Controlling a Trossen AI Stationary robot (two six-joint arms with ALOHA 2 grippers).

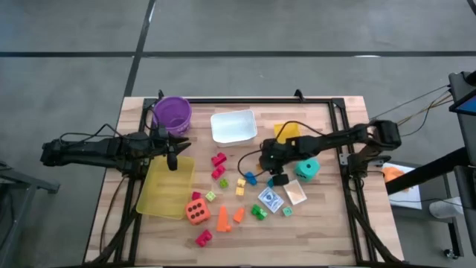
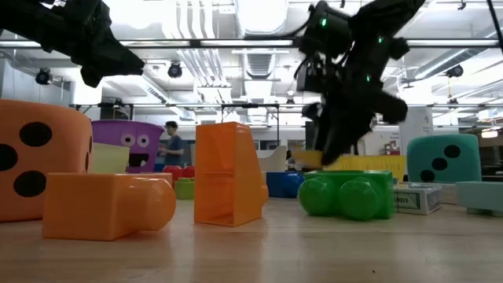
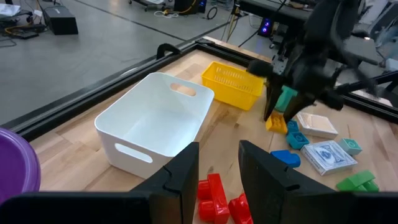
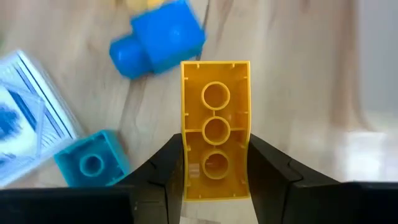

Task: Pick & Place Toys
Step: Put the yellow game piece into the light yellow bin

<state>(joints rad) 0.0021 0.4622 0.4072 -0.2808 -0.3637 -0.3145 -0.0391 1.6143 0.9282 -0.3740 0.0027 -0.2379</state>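
Observation:
Toys lie scattered over the middle of the wooden table: an orange die [image 1: 196, 211], a teal die [image 1: 306, 169], red blocks [image 1: 219, 160], a blue block [image 1: 251, 179], cards [image 1: 271, 199], a green block [image 1: 259, 212] and orange blocks [image 1: 222, 217]. My right gripper [image 1: 277, 179] reaches in from the right, between the blue block and the teal die, and is shut on a yellow block [image 4: 216, 118]. My left gripper [image 3: 219, 180] hovers over the flat yellow tray's [image 1: 165, 186] far end, open, with nothing between its fingers. My right gripper pinches the yellow block by its two long sides [image 4: 214, 177] between its two fingers [image 4: 165, 171], near one end. The fingers slant down from the table's right and lie along the block. Its hollow underside faces the wrist. Its free end [image 3: 277, 124] hangs close over the table.
A purple bowl [image 1: 172, 113] stands at the far left, a white tray [image 1: 233, 125] at the far middle and a yellow basket [image 1: 287, 132] behind the right gripper. A small teal block [image 4: 92, 163] and the blue block [image 4: 158, 38] lie just under the held block.

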